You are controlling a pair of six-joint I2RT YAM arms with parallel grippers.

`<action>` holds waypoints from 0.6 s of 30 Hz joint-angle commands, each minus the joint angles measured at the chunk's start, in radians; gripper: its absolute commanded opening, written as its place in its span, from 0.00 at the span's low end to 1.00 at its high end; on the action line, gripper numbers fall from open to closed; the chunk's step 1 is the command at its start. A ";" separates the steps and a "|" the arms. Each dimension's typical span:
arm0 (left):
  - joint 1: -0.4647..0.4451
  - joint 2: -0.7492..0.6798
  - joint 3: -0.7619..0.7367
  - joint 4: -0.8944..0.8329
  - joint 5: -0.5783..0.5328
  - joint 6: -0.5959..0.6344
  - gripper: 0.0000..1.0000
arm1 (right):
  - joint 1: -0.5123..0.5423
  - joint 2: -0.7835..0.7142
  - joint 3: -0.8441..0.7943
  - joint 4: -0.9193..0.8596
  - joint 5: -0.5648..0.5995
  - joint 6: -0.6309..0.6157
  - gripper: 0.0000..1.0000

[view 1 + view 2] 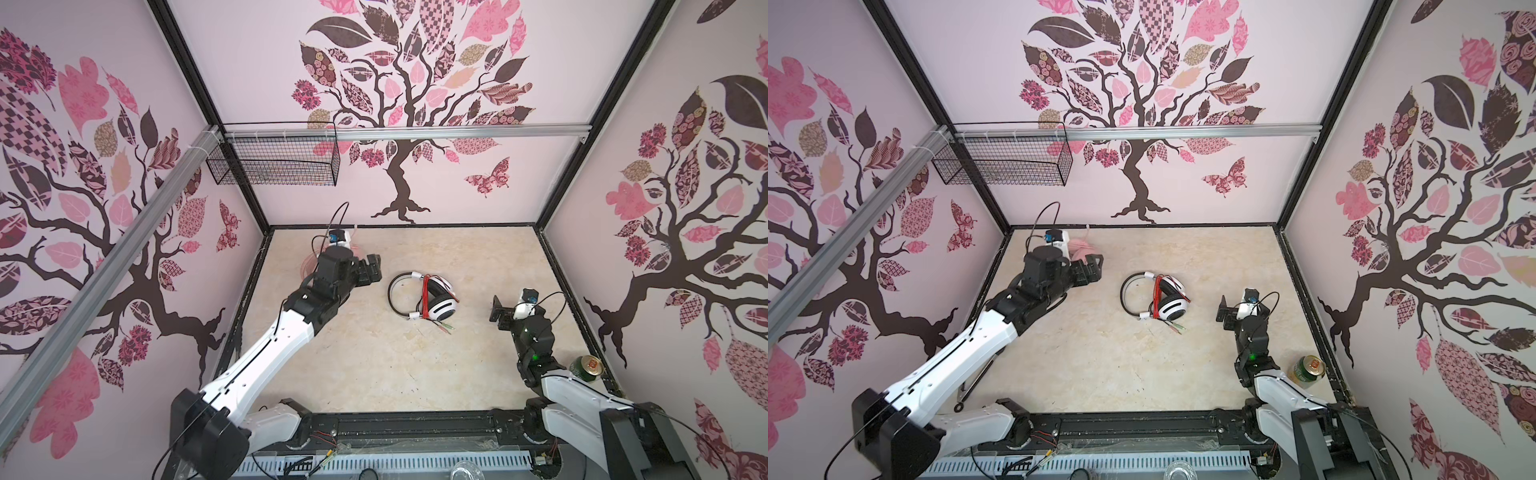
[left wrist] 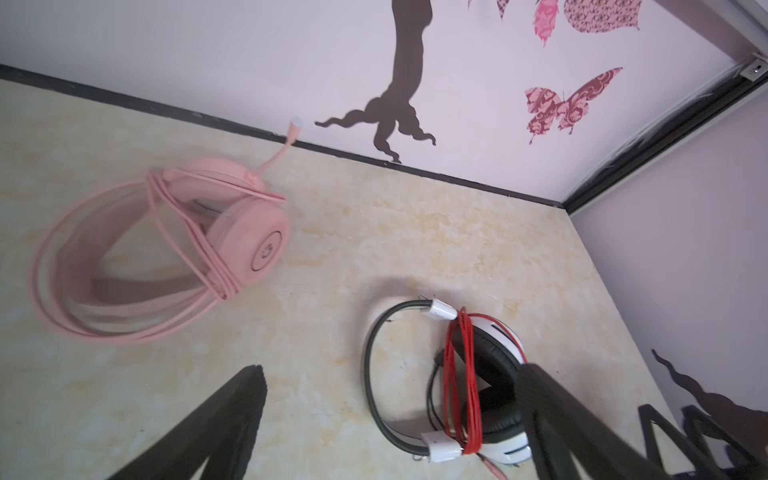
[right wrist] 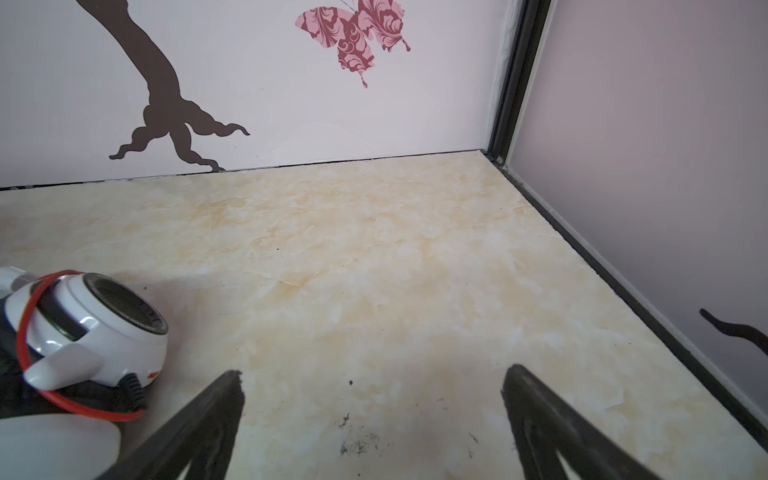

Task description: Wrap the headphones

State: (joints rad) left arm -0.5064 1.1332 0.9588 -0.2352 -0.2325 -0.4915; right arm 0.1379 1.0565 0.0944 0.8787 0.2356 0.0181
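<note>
1. Judging wrapping done, we see left hand [image 1: 372, 269] and right hand [image 1: 500, 314] released, empty.
2. Pink headphones [image 2: 266, 245] lie by the back wall [image 1: 457, 199], white headphones [image 1: 441, 300] central on the worktop [image 1: 374, 357], both wrapped.
3. Next we should withdraw clear.

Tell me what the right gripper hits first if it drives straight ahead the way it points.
Nothing stands in its path: the open right gripper aims over bare table toward the back wall. The white headphones lie off to one side. It seems tilted down, so probably the table first.

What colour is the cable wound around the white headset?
Red. The cable shows best in the left wrist view.
</note>
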 commanded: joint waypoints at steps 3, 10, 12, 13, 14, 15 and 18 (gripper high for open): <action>0.004 -0.169 -0.305 0.425 -0.183 0.098 0.97 | 0.003 0.202 -0.009 0.393 -0.004 -0.058 1.00; 0.004 -0.189 -0.450 0.555 -0.217 0.246 0.97 | 0.023 0.479 0.076 0.476 0.087 -0.043 1.00; 0.003 -0.191 -0.519 0.649 -0.277 0.311 0.97 | 0.005 0.491 0.071 0.496 0.025 -0.056 1.00; 0.004 -0.191 -0.556 0.698 -0.303 0.343 0.97 | 0.005 0.509 0.058 0.544 0.023 -0.060 1.00; 0.004 -0.188 -0.596 0.758 -0.350 0.370 0.97 | 0.005 0.523 0.048 0.587 0.020 -0.065 1.00; 0.005 -0.181 -0.625 0.807 -0.404 0.393 0.97 | 0.007 0.532 0.044 0.608 0.019 -0.066 1.00; 0.008 -0.144 -0.671 0.904 -0.490 0.529 0.97 | 0.007 0.526 0.071 0.554 0.029 -0.055 1.00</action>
State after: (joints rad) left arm -0.5030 0.9688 0.3321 0.4816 -0.5930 -0.1253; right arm 0.1482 1.5700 0.1406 1.4216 0.2657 -0.0341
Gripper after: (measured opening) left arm 0.972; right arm 0.995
